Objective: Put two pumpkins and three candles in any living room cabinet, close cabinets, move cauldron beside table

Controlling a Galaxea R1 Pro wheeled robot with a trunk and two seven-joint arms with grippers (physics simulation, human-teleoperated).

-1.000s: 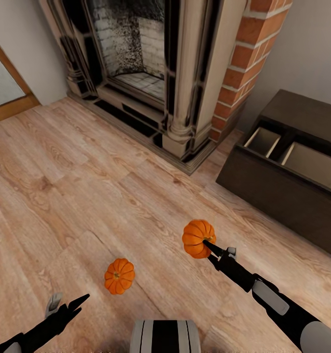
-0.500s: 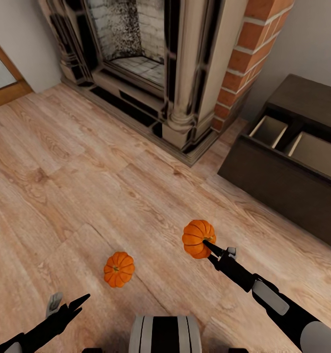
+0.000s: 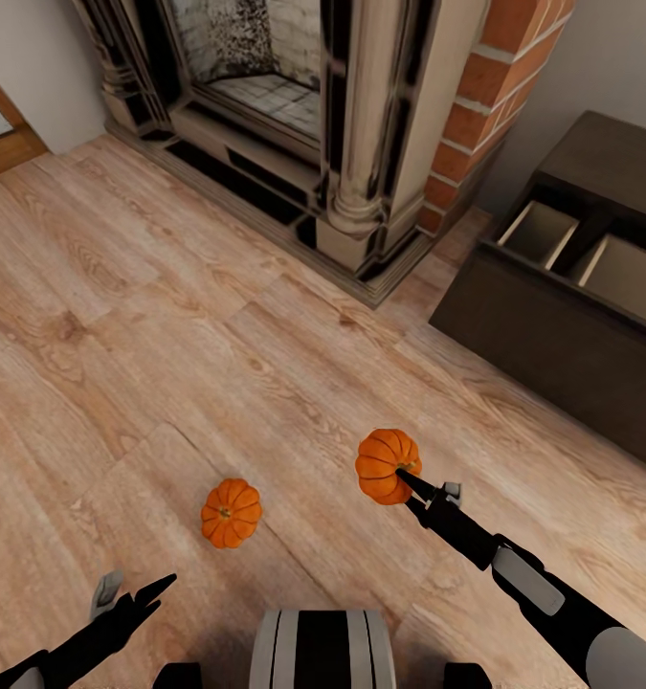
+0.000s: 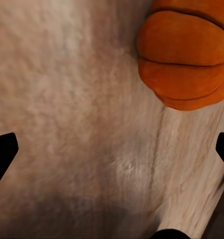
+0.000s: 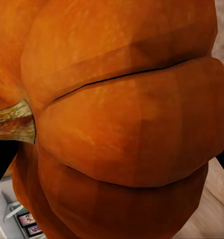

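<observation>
One pumpkin [image 3: 388, 465] is pinched by the right pincer [image 3: 406, 474], its fingertips hidden; the left pincer [image 3: 131, 595] is spread near the floor pumpkin [image 3: 232, 513].

Orange ribbed pumpkins [image 3: 388, 466], dark-brown cabinet [image 3: 552, 335].

Light wood-plank floor [image 3: 169, 316]; stone fireplace [image 3: 294, 105] beside a red-brick column [image 3: 495, 105]; pale grey walls [image 3: 26, 57]

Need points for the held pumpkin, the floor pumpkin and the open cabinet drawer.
held pumpkin [image 3: 385, 464], head view, ribbed side.
floor pumpkin [image 3: 232, 513], head view, top by the stem.
open cabinet drawer [image 3: 552, 335], head view, dark front panel.
</observation>
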